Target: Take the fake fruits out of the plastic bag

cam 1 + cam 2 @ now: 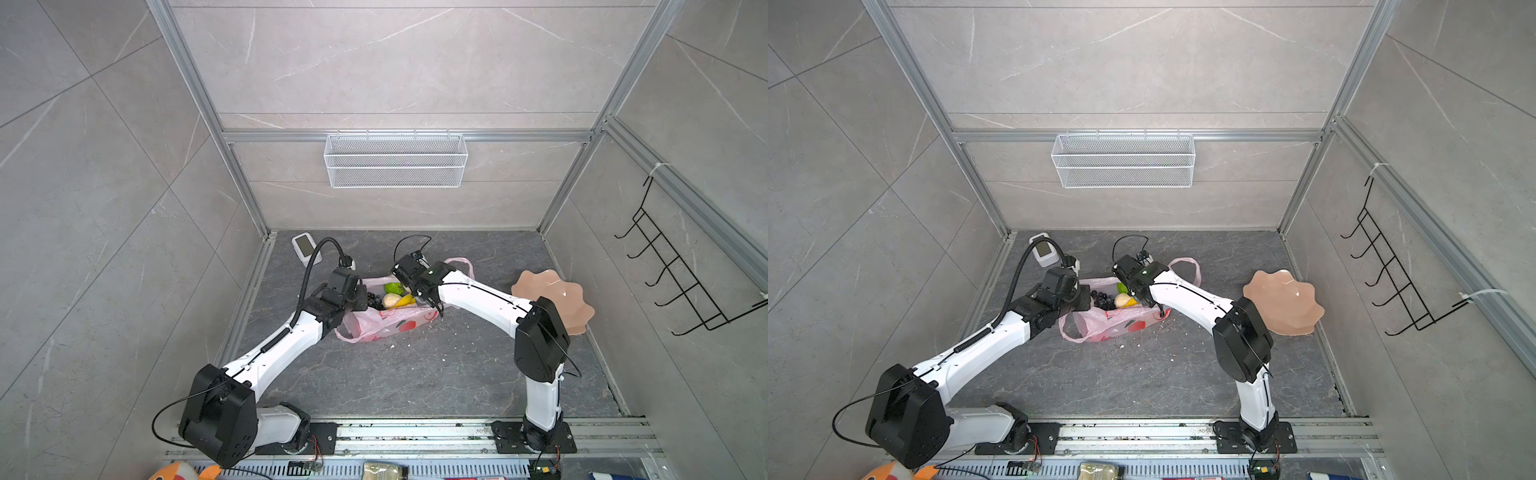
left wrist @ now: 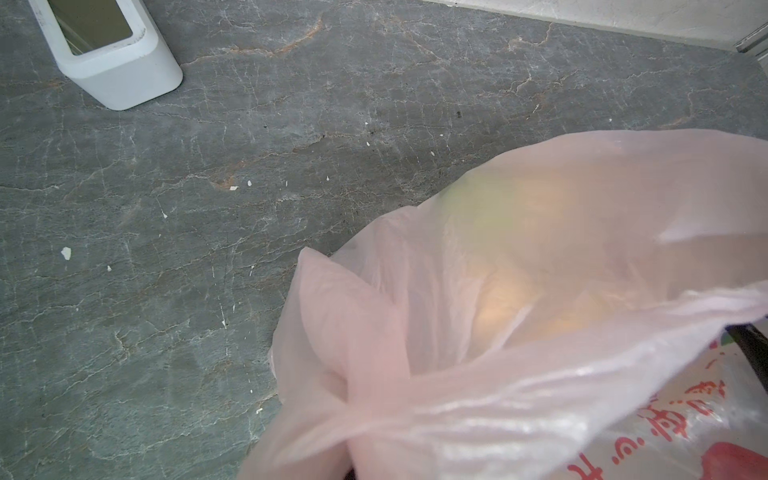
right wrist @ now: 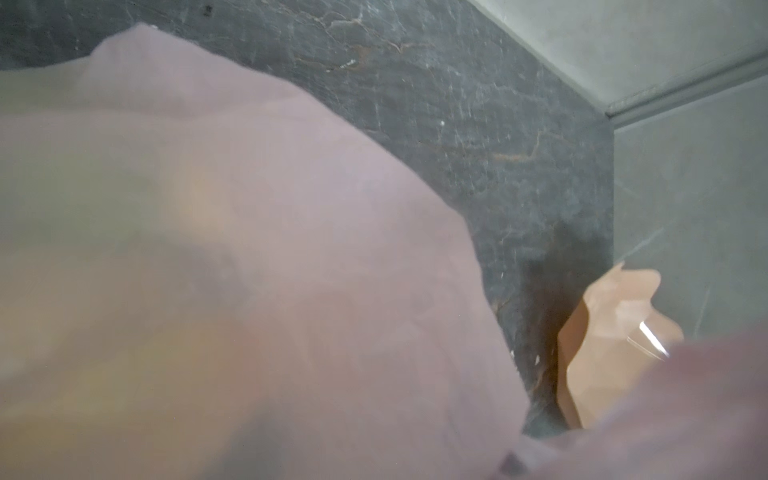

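My left gripper (image 1: pixel 360 300) is closed, and since the film gathers into one tight fold at the near edge of the left wrist view, I judge it is pinching the rim of the plastic bag (image 1: pixel 386 326). My right gripper (image 1: pixel 409 287) is down in the bag's mouth beside the green fruit (image 1: pixel 392 287). I cannot tell how its jaws stand, because the wrist body covers them from above and its own camera looks through pink film. The fake fruits (image 1: pixel 1121 300) all lie inside the bag, in the middle of the table (image 1: pixel 415 374): grapes (image 1: pixel 375 300), a beige piece (image 1: pixel 390 301) and the banana (image 1: pixel 406 300) crowd against the green one.

My worry is that the right jaws bite a fold of film along with a fruit, or film alone. A lift would then drag the whole bag, pull it from the left pinch, or tear it. The fruits look smooth and packed, so a poor bite could also squirt one under the others.

Both top views give me the open mouth and the fruit colours cleanly, plus the plate (image 1: pixel 548 291) well off to the right. Only the left wrist view shows the red printing (image 2: pixel 681 415) up close; fruit there is just a green and yellow glow. The right wrist view offers blur and a slice of the plate
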{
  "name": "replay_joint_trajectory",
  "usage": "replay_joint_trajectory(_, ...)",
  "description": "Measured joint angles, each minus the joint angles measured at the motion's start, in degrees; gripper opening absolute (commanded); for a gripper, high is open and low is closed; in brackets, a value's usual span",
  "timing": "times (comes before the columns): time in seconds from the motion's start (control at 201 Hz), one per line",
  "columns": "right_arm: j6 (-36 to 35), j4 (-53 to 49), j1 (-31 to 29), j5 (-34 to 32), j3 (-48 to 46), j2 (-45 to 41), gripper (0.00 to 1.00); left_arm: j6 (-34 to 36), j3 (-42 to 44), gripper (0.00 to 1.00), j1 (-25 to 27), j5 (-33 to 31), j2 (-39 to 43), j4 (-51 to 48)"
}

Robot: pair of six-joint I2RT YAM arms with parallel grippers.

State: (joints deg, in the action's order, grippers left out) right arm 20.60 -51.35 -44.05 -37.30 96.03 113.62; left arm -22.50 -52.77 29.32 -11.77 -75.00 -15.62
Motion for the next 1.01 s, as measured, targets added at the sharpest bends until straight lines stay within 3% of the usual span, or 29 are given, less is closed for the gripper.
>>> replay_joint_trajectory(0.114, -1.6, 2.54, 1.66, 2.99, -1.03, -0.61, 0.07, -0.07, 0.0, 0.0, -0.52, -0.22, -0.04, -0.02)
replay_joint_trajectory(0.184, -2.19, 6.88, 3.19, 8.17, -5.6, -3.93, 0.0, -0.39, 0.0, 0.0, -1.55, 0.15, -0.04, 0.17)
replay_joint_trajectory(0.343, -0.28, 18.6, 11.67, 29.05, -21.22, -18.88, 0.0, -2.19, 1.33, 0.0, -6.62, 2.62, -0.04, 2.05)
replay_joint_trajectory(0.533, 9.18, 37.48, 25.88, 52.37, -36.92, -31.89, 0.0, -6.34, 2.19, 0.0, -15.69, 9.2, -2.34, 5.09)
replay_joint_trajectory(0.682, 15.96, 48.63, 28.85, 61.81, -45.16, -32.3, 0.0, -7.72, 1.55, 0.0, -17.42, 12.44, -6.16, 5.77)
replay_joint_trajectory(0.831, 19.08, 53.99, 29.31, 65.24, -47.23, -31.98, 0.0, -7.28, -5.11, 0.0, -15.74, 13.35, -11.21, 3.19)
replay_joint_trajectory(0.866, 19.43, 55.1, 29.2, 65.53, -47.3, -32.06, 0.0, -6.78, -7.85, 0.07, -14.64, 13.11, -12.74, 2.32)
replay_joint_trajectory(1.006, 19.69, 55.87, 28.2, 64.85, -47.71, -33.79, 0.0, -5.77, -15.32, 0.52, -8.33, 9.16, -15.15, -1.97)
